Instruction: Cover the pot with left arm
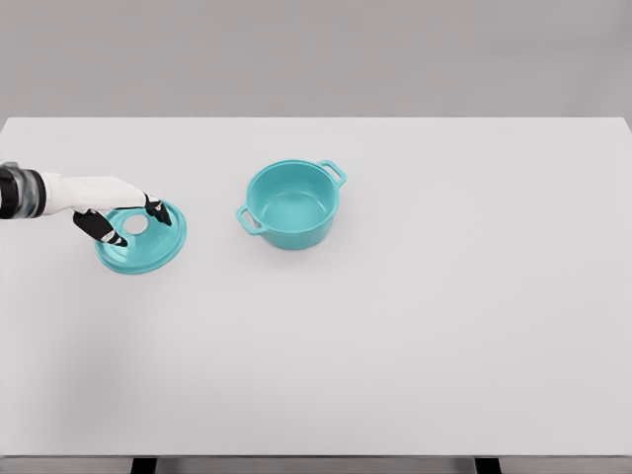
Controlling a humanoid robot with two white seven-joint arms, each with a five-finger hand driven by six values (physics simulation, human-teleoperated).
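Gripping round glossy teal lid point(141, 240) with left hand point(111, 205), beside open two-handled pot point(291, 204) on matte white table point(395, 346), grey wall behind.

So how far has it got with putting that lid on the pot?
Early days. The teal pot stands open on the white table, nothing on it yet. The left hand is over the lid, its dark fingers set either side of the pale knob; whether the grip has closed is unclear. Lifting the lid, carrying it right and setting it on the pot remain.
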